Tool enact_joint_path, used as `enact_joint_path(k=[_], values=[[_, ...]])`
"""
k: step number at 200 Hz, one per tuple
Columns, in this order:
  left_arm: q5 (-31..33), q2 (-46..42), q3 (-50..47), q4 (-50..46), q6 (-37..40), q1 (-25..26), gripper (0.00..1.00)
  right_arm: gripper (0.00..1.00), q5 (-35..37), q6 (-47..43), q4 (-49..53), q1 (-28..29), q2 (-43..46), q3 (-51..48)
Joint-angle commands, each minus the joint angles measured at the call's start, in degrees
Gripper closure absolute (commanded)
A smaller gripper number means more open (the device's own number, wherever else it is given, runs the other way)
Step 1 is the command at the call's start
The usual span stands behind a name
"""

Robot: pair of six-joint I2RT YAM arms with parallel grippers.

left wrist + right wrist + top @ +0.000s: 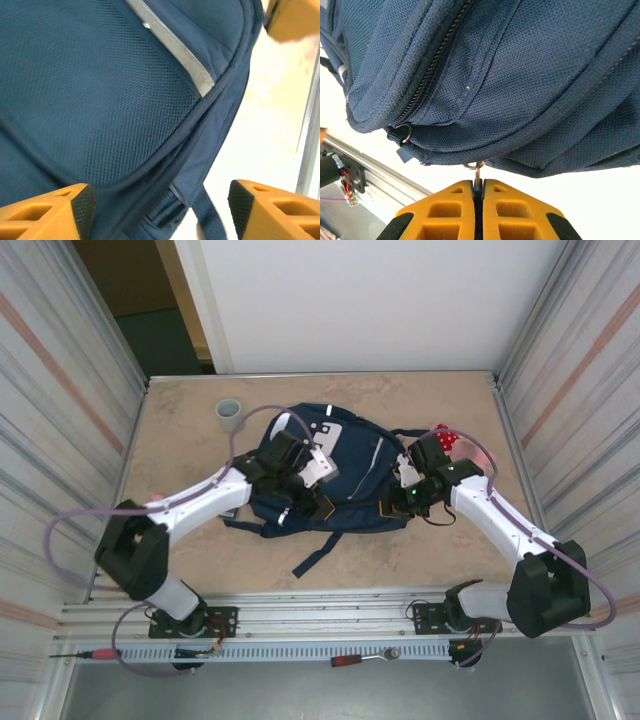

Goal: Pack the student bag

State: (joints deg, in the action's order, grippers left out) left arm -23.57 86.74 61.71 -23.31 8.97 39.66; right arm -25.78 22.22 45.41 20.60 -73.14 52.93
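Note:
The student bag (360, 485), a large navy backpack with white patches, lies flat mid-table between both arms. My left gripper (312, 492) hovers over its left half. In the left wrist view this gripper (162, 205) is open, its pads astride a seam and a dark strap (212, 217), holding nothing; a reflective stripe (175, 50) runs above. My right gripper (408, 496) is at the bag's right edge. In the right wrist view it (478, 182) is shut on a metal zipper pull (477, 171) hanging from the bag's (520, 75) lower seam. A second zipper slider (404, 134) sits to the left.
A grey cup (230, 412) stands at the back left of the table. A red white-dotted item (448, 440) lies behind the right arm. Corrugated walls close both sides. A red-handled tool (350, 660) rests on the front rail.

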Motion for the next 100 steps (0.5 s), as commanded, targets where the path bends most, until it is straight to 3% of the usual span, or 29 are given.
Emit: enact_joint_path(k=[1,20,43,100], values=[[5.7,-7.7,-6.4,6.9,-25.0,-0.7,0.27,1.00,1.6,0.8,1.3,0.5,0.4,-1.3],[11.9,-12.0,-13.1,7.8,-38.1,-0.7,0.27,1.00,1.6,1.3,0.2,1.1,1.0,-2.3],[17.8,-14.8,-18.4,7.8,-47.3,-1.0,0.27,1.00,1.4,1.8,-0.8,1.7,1.5,-3.0],[17.6,-8.3,-21.3,17.4,-48.0,-7.5,0.24,1.00,1.4,3.0,-3.0,3.7,3.0,-4.7]])
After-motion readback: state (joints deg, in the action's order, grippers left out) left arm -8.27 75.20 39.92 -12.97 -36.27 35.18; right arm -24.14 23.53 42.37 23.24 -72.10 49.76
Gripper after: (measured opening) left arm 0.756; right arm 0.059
